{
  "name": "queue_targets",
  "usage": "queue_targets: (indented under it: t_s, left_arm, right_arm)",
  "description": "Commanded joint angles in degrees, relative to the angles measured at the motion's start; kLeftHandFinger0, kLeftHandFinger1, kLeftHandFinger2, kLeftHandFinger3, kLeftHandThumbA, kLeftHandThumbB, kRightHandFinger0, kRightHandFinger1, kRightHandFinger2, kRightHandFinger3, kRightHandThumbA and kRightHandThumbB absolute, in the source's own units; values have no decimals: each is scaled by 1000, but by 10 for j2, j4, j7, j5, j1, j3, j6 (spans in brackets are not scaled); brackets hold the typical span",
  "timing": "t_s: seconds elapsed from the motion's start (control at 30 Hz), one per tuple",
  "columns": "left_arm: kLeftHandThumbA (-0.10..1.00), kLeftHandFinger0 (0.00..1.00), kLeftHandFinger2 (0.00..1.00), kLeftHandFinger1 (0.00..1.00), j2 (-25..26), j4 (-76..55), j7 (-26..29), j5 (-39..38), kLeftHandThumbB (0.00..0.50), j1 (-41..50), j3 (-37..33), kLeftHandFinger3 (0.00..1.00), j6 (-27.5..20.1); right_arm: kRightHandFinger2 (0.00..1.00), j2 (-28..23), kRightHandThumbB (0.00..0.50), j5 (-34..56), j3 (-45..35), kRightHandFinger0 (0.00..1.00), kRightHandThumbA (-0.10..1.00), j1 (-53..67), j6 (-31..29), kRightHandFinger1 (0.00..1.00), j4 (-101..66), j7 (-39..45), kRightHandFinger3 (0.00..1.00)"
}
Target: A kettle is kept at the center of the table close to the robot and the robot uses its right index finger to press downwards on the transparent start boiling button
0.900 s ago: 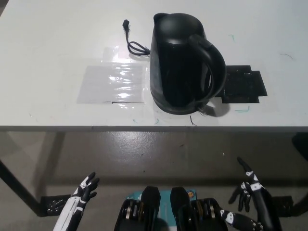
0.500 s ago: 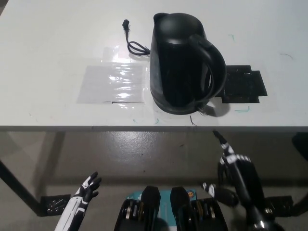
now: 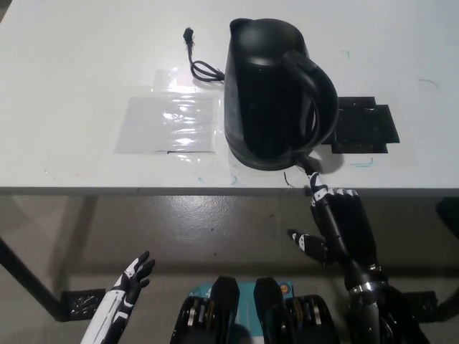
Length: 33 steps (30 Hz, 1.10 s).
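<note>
Up and to the left of the right hand [image 3: 337, 222] sits the worktop [image 3: 72, 86], a big white slab, and the black electric kettle [image 3: 269, 93] stands on it close to the front edge. I'd guess hard plastic, stiff and a bit slick, with enough weight that a downward poke shouldn't shove it, though an empty one could skate sideways. Nothing here needs gripping anyway; the contact should go straight down on the switch, not against the body.

The handle [image 3: 319, 100] loops out on the side facing the right hand, and the clear start button [image 3: 301, 163] looks to be that small pale tab at the foot of the handle, right by the base. It's tiny and glossy, so I can't be sure of its exact outline.

The black hand is raised to the worktop's front edge, forefinger stretched toward the kettle and the other fingers [image 3: 348, 193] curled in, holding nothing. The fingertip [image 3: 312, 177] is just below and a hair right of the tab, near but seemingly not touching.

The white left hand [image 3: 133, 276] rests low, well apart from everything, fingers spread and empty.

A thin cord [image 3: 201, 68] lies behind the kettle, far side from the fingers.
</note>
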Motion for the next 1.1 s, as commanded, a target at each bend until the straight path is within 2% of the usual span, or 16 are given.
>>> queue_targets:
  t_s: [0.0,0.17,0.4,1.07]
  left_arm:
    - [1000,1000,1000,1000,7,-18,-8,4,326,1,-2,1000,-32]
    - [1000,1000,1000,1000,7,-23,-8,2,342,-1,-1,1000,-24]
    - [1000,1000,1000,1000,9,-22,-8,1,315,-4,-1,1000,-29]
    - [1000,1000,1000,1000,10,-22,-8,4,340,-5,-2,1000,-32]
  right_arm:
    - [0,2,252,-24,5,0,1000,-31,22,0,18,-23,1000]
    - [0,1,257,-20,5,0,1000,-48,30,0,51,-29,1000]
    - [0,-3,244,-16,8,0,1000,-62,40,0,80,-31,1000]
    - [0,-1,252,-4,11,0,1000,-84,54,0,88,-23,1000]
